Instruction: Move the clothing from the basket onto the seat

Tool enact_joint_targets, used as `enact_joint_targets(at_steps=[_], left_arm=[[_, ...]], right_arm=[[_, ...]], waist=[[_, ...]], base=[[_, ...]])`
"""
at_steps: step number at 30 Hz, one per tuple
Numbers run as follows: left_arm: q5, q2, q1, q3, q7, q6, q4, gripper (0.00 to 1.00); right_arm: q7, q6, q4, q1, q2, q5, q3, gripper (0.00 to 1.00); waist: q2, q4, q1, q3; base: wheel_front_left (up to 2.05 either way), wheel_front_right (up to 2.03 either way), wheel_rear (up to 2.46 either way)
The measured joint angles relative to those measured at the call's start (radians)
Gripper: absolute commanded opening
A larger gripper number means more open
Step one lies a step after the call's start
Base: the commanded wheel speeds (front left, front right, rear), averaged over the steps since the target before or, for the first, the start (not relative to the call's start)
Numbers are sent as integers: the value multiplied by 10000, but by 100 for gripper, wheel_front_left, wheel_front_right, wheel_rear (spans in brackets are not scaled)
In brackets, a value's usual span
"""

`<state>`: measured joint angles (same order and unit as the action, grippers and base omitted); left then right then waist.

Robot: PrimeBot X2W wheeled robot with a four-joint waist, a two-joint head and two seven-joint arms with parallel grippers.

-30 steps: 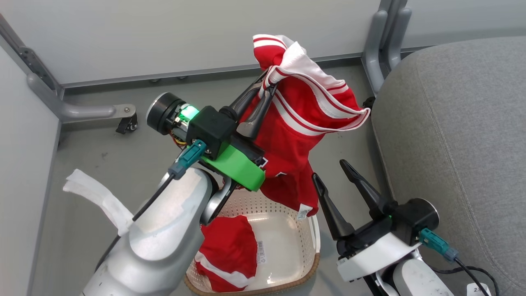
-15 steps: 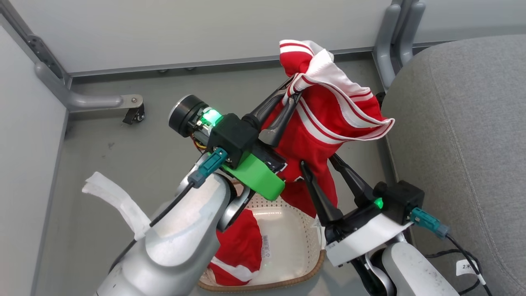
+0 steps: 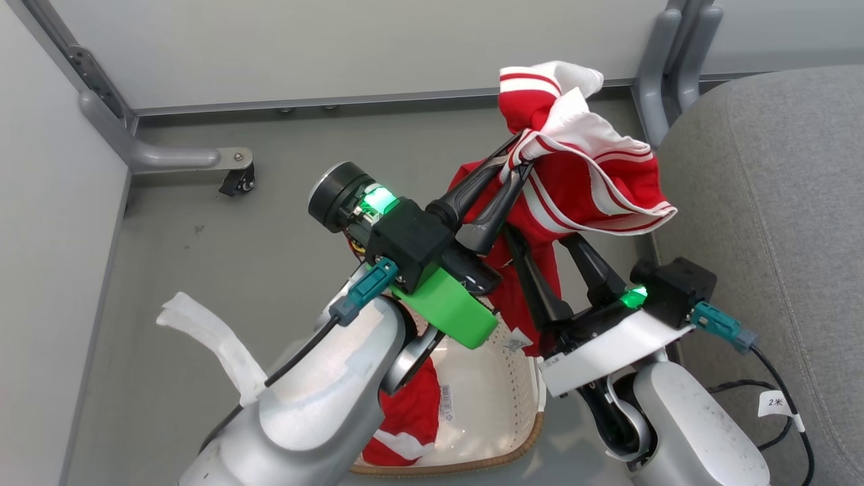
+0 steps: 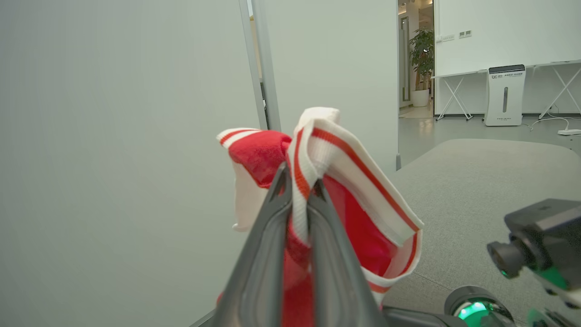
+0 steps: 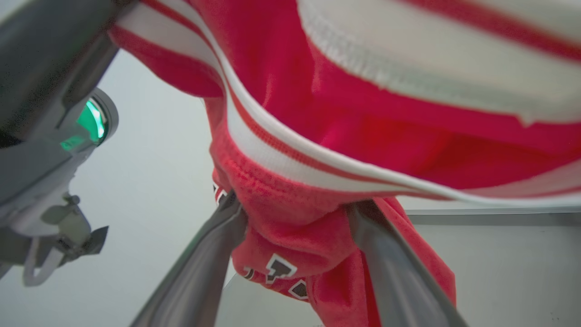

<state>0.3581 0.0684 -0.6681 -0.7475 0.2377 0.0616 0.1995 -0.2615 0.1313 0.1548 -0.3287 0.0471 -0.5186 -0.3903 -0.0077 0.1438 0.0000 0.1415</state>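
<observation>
My left gripper (image 3: pixel 516 159) is shut on the white-striped hem of a red garment (image 3: pixel 594 182), which hangs high above the basket (image 3: pixel 523 447) beside the seat's (image 3: pixel 763 202) left edge. In the left wrist view the left gripper (image 4: pixel 299 184) pinches the striped band of the garment (image 4: pixel 358 218). My right gripper (image 3: pixel 544 244) stands open under the cloth, one finger on each side of the hanging part. In the right wrist view the right gripper (image 5: pixel 297 215) has the bunched, dark-lettered garment (image 5: pixel 290 236) between its spread fingers. A second red garment (image 3: pixel 413 415) lies in the basket, partly hidden by my left arm.
Pale partition walls (image 3: pixel 337 47) close the space at the back and left. A grey caster foot (image 3: pixel 202 158) and an upright post (image 3: pixel 665 74) stand on the grey floor. A cable with a tag (image 3: pixel 776 403) trails by the seat's front.
The camera has turned, so the whole picture shifted. My right gripper has moved level from beside the basket to straddle the hanging garment. The left gripper carried the garment nearer the seat.
</observation>
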Motion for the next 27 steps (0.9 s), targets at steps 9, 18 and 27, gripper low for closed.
enact_joint_targets(at_steps=[9, 18, 27], left_arm=[[167, -84, 120, -259, 61, -144, 19, 0], [393, -134, 144, -535, 115, -272, -21, 0], [493, -150, 220, -523, 190, -324, 192, 0]], right_arm=[[0, 0, -123, -197, -2, -280, -38, 100], [0, 0, 230, -448, -2, 272, -44, 0], [0, 0, 247, -351, 0, 744, 15, 0]], waist=[[0, 55, 0, 6], [0, 120, 0, 52], [0, 66, 0, 8]], base=[[0, 0, 0], [0, 0, 0], [0, 0, 0]])
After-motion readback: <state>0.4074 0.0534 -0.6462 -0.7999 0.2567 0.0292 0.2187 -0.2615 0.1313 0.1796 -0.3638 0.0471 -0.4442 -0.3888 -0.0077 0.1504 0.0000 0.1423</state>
